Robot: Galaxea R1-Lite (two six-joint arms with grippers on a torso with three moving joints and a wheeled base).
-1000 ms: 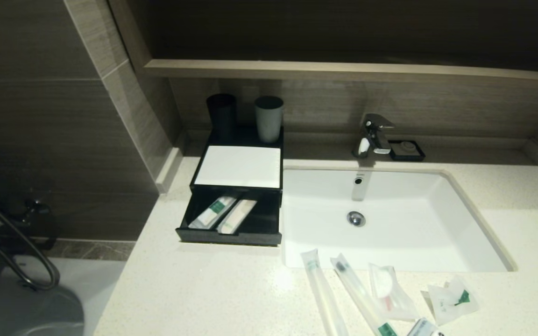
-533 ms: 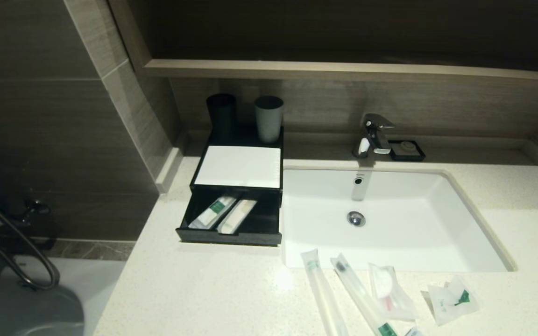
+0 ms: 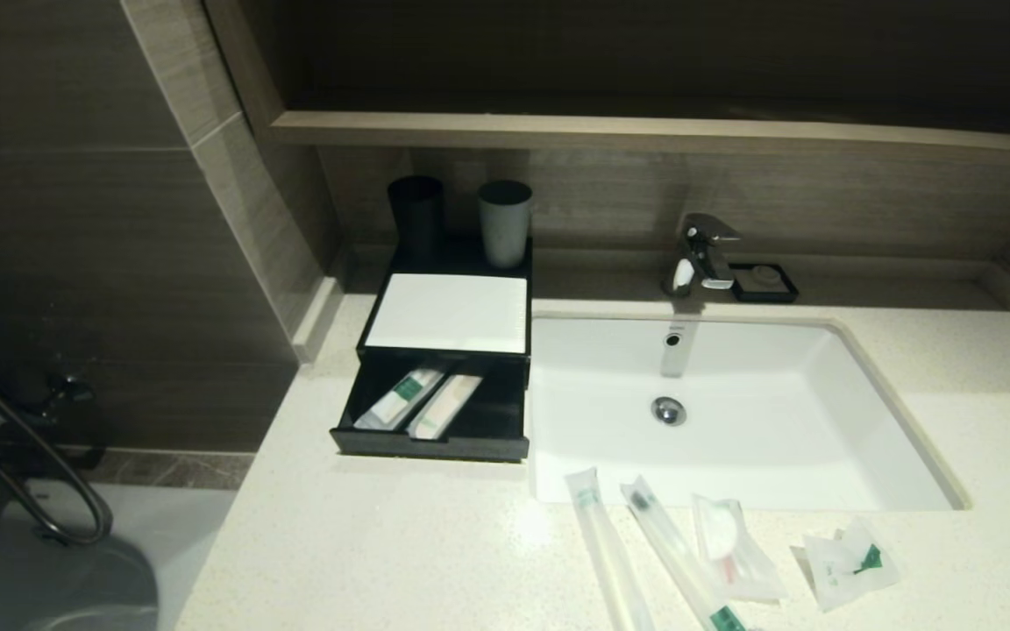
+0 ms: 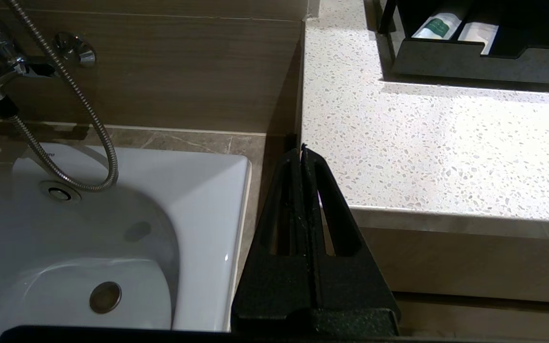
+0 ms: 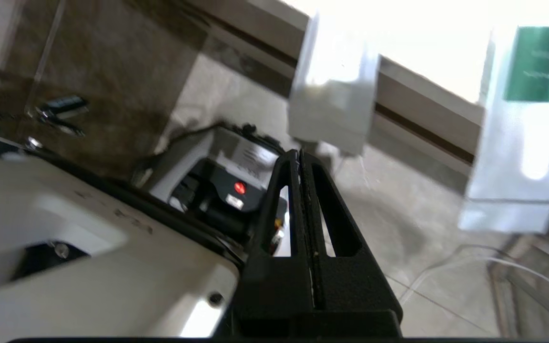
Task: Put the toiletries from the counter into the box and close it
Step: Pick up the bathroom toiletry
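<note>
Several toiletries lie on the counter (image 3: 382, 543) in front of the basin: two long thin packets (image 3: 606, 552) (image 3: 676, 552), a shorter one with a pink stick (image 3: 733, 548), and a squarish one (image 3: 847, 561). The black box (image 3: 448, 311) stands left of the basin with its drawer (image 3: 435, 438) pulled out; two packets (image 3: 400, 396) (image 3: 445, 405) lie inside. Neither gripper shows in the head view. My left gripper (image 4: 301, 148) is shut and empty, raised beside the counter's left front corner. My right gripper (image 5: 299, 153) is shut and empty just off the counter's front edge and slightly above it, by the overhanging packet ends (image 5: 334, 105).
A black cup (image 3: 416, 219) and a grey cup (image 3: 504, 222) stand on the back of the box. The white basin (image 3: 733, 412), faucet (image 3: 702, 254) and black soap dish (image 3: 764, 282) lie to the right. A bathtub (image 4: 112, 228) with a shower hose sits left of the counter.
A pale object at the bottom edge of the head view, near the long packets, has slipped down out of view. The packets and the box have not moved.
</note>
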